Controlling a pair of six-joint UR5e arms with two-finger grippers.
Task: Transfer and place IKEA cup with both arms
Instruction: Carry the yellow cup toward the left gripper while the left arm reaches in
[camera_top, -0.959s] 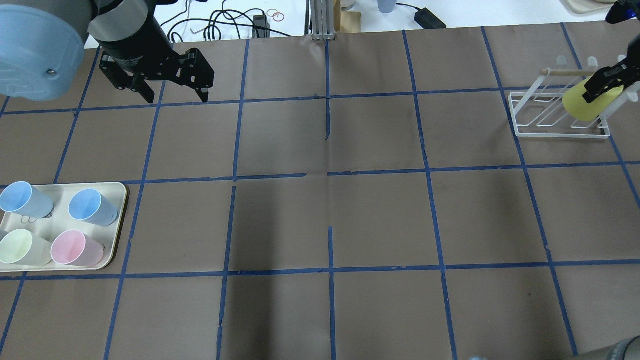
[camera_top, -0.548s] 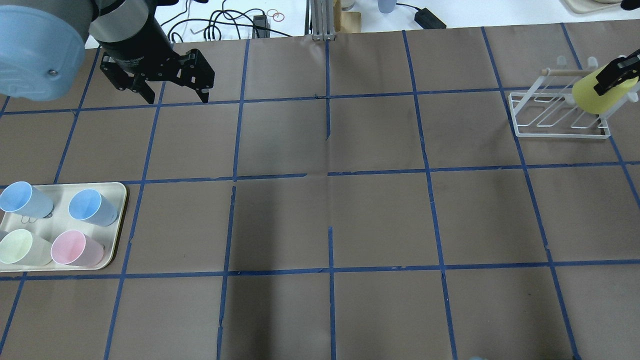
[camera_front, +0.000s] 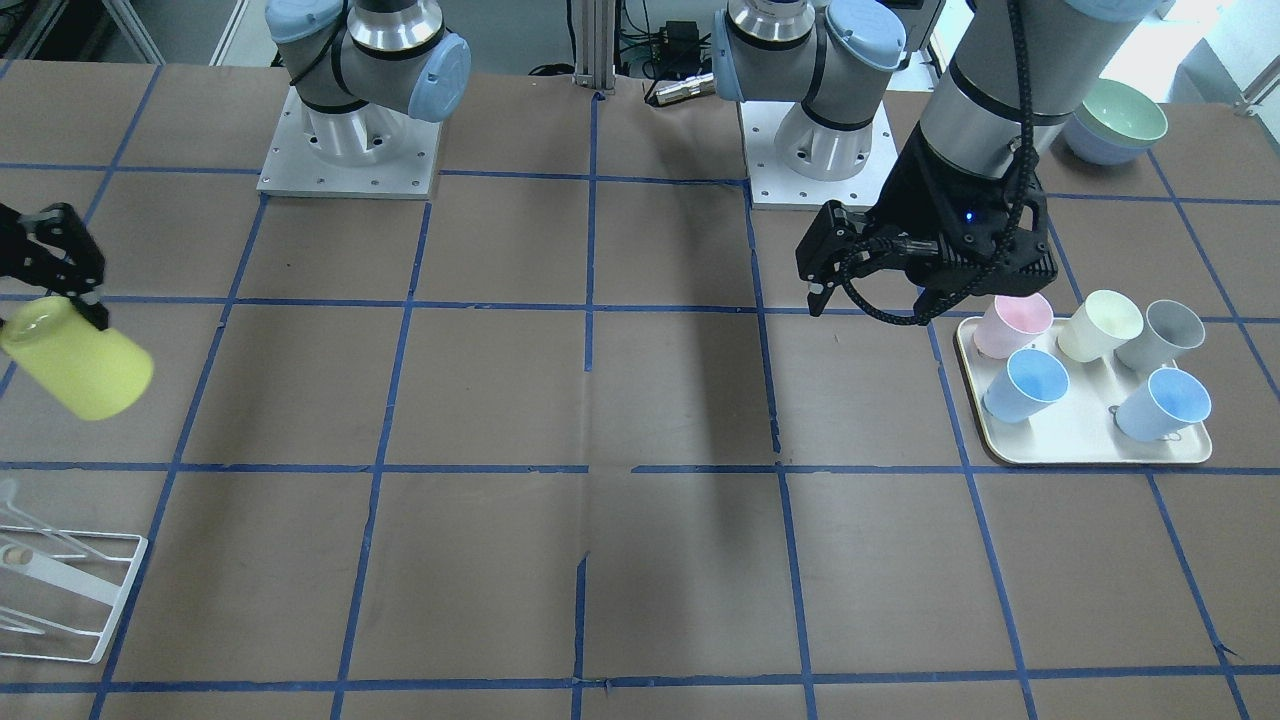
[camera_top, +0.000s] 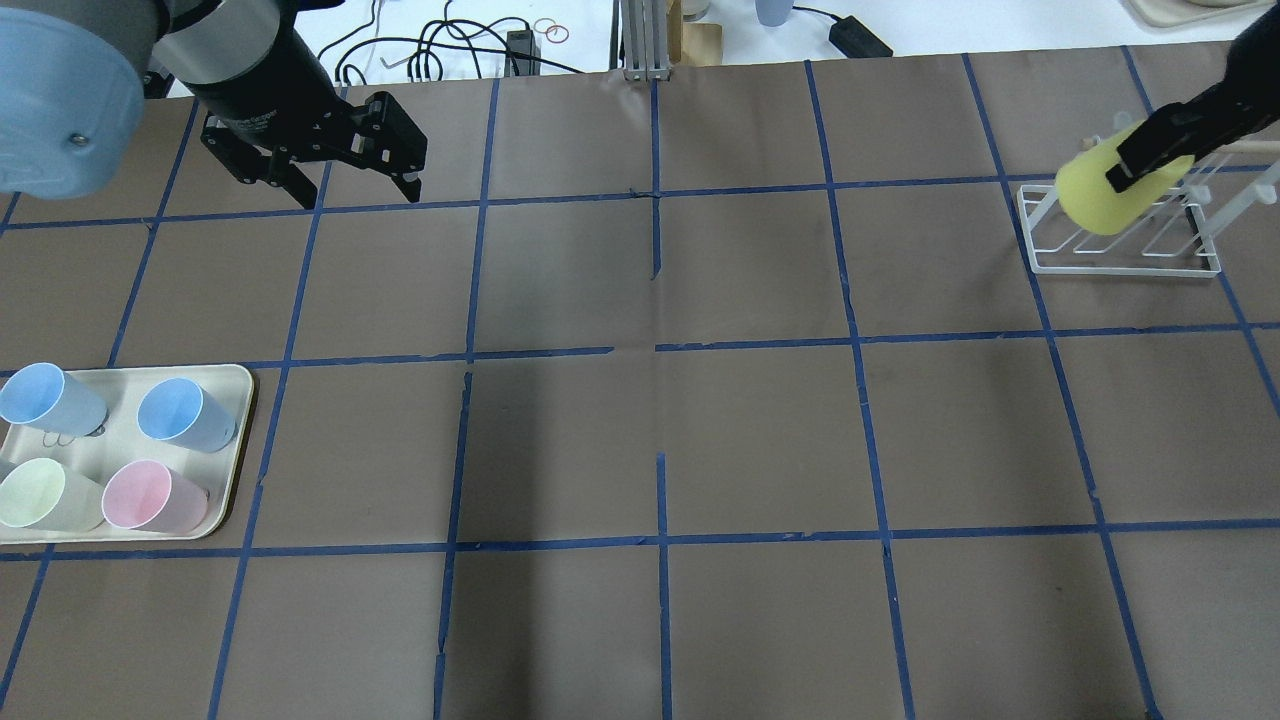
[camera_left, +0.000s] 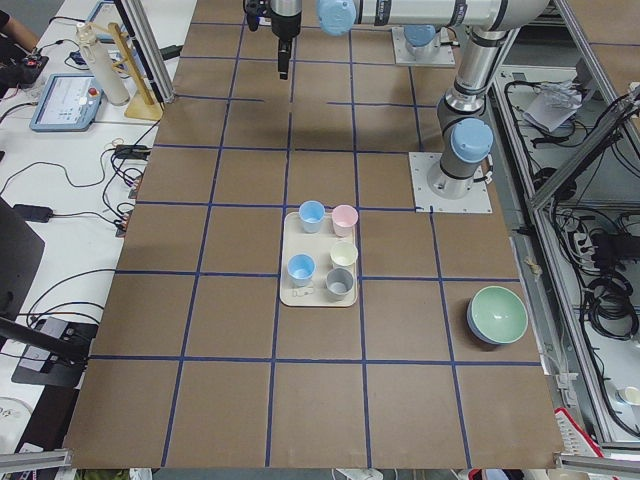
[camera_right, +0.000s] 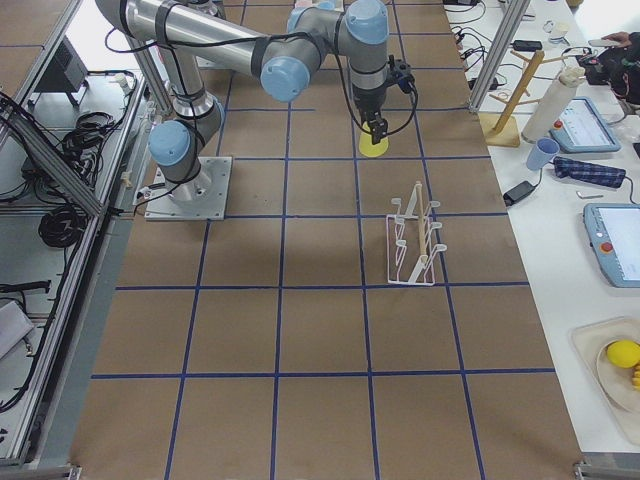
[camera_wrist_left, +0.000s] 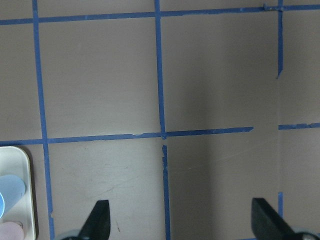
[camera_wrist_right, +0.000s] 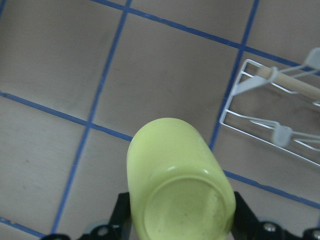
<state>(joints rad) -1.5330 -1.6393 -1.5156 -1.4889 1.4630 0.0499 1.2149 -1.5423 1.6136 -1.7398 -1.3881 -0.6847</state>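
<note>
Held the IKEA cup aloft at right, pinched in the right gripper; had yet to pass it to the spread left gripper or place it.

Smooth plastic IKEA cup, white wire rack, matt paper tabletop

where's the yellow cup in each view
front-facing: yellow cup far left edge.
overhead: upper right, by white rack.
exterior left: cannot make it out.
exterior right: upper centre, beyond rack.
left wrist: not in it.
right wrist: bottom centre, rack upper right.
shared landmark: the rack.
</note>
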